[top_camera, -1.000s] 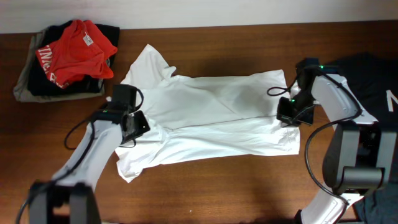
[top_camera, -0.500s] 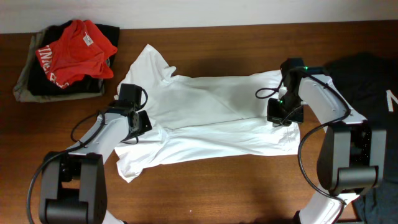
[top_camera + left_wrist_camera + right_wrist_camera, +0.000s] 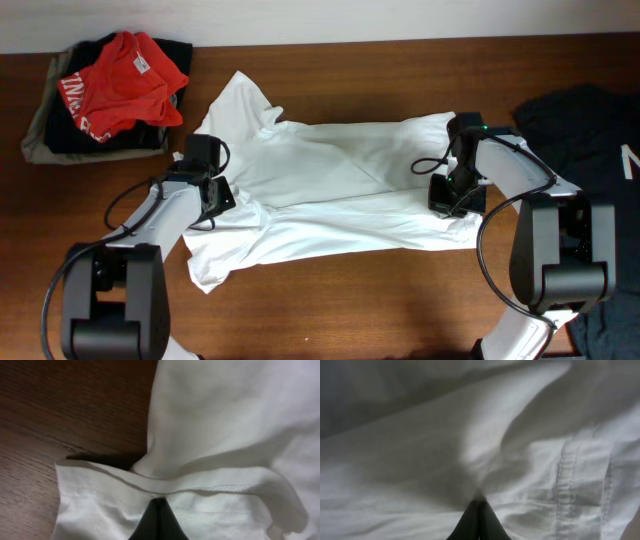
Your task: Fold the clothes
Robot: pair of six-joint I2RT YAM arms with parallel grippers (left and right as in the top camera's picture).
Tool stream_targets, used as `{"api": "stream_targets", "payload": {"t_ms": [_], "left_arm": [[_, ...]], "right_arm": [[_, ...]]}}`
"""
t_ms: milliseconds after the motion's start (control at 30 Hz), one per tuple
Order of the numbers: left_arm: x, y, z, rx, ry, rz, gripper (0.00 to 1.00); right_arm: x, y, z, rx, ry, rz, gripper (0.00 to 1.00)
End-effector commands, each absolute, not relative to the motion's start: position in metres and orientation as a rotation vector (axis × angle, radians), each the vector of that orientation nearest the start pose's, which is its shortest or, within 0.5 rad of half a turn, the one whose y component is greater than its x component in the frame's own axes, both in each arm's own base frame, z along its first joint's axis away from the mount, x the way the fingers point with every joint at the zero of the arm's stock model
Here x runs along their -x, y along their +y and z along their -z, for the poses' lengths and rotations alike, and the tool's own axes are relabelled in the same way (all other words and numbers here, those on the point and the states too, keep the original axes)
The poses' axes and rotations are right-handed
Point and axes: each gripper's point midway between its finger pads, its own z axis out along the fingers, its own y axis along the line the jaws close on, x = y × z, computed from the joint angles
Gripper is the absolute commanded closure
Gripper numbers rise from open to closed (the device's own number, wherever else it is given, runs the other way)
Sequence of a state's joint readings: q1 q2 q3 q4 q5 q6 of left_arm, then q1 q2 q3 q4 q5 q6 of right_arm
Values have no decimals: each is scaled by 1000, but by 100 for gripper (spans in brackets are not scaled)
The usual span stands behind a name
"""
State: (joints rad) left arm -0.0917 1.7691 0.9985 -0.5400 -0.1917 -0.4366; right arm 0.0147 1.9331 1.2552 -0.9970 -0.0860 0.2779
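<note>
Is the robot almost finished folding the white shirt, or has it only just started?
It looks early on. Done: the white T-shirt lies spread sideways on the table, with one long fold line along it. In hand: the left gripper is shut and empty, its tips on cloth at the sleeve end, and the right gripper is shut and empty, its tips on cloth near the hem. Left: no tidy folded shape shows yet.
</note>
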Motion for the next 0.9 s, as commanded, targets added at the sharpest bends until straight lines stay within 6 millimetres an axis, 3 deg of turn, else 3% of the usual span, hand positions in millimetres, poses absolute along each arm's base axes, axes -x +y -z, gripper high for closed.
{"api": "stream_targets", "payload": {"t_ms": [0, 133, 267, 467, 633, 867], "left_arm": [[-345, 4, 15, 510, 2862, -207, 100], [-341, 1, 29, 511, 2902, -197, 100], [-341, 7, 31, 536, 2899, -201, 100], [-333, 42, 31, 688, 2895, -229, 100], [-326, 62, 32, 781, 2890, -239, 100], [-326, 64, 32, 787, 2888, -240, 99]], "right_arm": [[-317, 17, -6, -455, 3216, -80, 96], [-318, 16, -6, -465, 3214, -76, 96], [-316, 1, -5, -568, 3193, 34, 96], [-311, -17, -5, -657, 3192, 29, 96], [-314, -7, 1, -607, 3191, -90, 96], [-312, 3, 9, -611, 3183, -182, 96]]}}
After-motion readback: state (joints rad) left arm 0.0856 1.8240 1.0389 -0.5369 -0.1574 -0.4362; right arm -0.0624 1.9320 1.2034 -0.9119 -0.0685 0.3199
